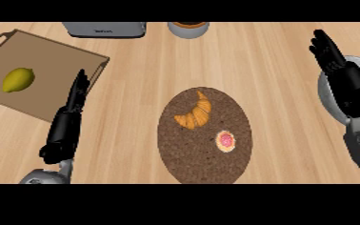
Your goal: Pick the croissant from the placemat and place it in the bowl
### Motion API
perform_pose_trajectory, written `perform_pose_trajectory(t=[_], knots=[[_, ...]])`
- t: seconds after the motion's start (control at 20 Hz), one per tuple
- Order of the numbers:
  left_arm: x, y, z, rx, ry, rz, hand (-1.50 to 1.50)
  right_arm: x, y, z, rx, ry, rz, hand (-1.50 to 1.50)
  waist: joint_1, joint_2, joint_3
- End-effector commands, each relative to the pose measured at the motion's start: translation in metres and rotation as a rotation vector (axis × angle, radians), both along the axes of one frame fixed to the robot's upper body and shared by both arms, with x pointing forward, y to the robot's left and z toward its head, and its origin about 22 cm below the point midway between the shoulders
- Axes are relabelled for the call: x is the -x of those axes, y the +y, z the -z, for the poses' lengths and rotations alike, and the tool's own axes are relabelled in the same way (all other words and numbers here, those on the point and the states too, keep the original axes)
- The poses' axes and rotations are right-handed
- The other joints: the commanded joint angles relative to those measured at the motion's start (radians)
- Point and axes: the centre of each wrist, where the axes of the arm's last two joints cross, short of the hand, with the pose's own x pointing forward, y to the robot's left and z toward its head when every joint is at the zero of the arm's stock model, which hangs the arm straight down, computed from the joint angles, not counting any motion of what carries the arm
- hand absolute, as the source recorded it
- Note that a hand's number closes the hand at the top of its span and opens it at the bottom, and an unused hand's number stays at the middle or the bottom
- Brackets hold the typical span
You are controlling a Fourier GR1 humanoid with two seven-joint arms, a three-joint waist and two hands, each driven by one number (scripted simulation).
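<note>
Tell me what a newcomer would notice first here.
The dark oval placemat at centre draws the eye, with the golden croissant on its upper half and a pink pastry lower right. A yellow lemon lies on the board at far left. The right hand is open over the grey bowl at the right edge; the left hand is open at lower left.

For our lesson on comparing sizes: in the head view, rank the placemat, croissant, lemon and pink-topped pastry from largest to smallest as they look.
1. placemat, by far the largest.
2. croissant, longer than the lemon, but the two are close in area, so this pair is unsure.
3. lemon.
4. pink-topped pastry, the smallest.
</note>
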Motion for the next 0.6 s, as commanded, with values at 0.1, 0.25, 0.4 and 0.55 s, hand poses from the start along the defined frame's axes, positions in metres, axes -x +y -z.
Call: perform_pose_trajectory(t=[0.1, 0.25, 0.4, 0.55], knots=[[-0.023, 0.003, -0.024, -0.005, 0.015, -0.055, 0.00, 0.012, 0.028, 0.049, -0.275, -0.036, -0.096, 1.50, 0.007, -0.016, 0.046], [-0.032, 0.030, -0.040, -0.058, 0.015, -0.135, 0.00, 0.023, 0.046, 0.077, -0.550, -0.089, -0.177, 1.50, 0.010, -0.014, 0.051], [-0.035, 0.025, -0.041, -0.001, 0.089, -0.115, 0.00, 0.038, 0.013, 0.114, -0.320, -0.085, 0.420, -1.50, -0.009, -0.011, 0.049], [-0.033, 0.032, -0.039, -0.018, 0.134, -0.086, 0.00, 0.059, 0.035, 0.154, -0.417, -0.220, 0.230, -1.50, 0.016, -0.017, 0.045]])
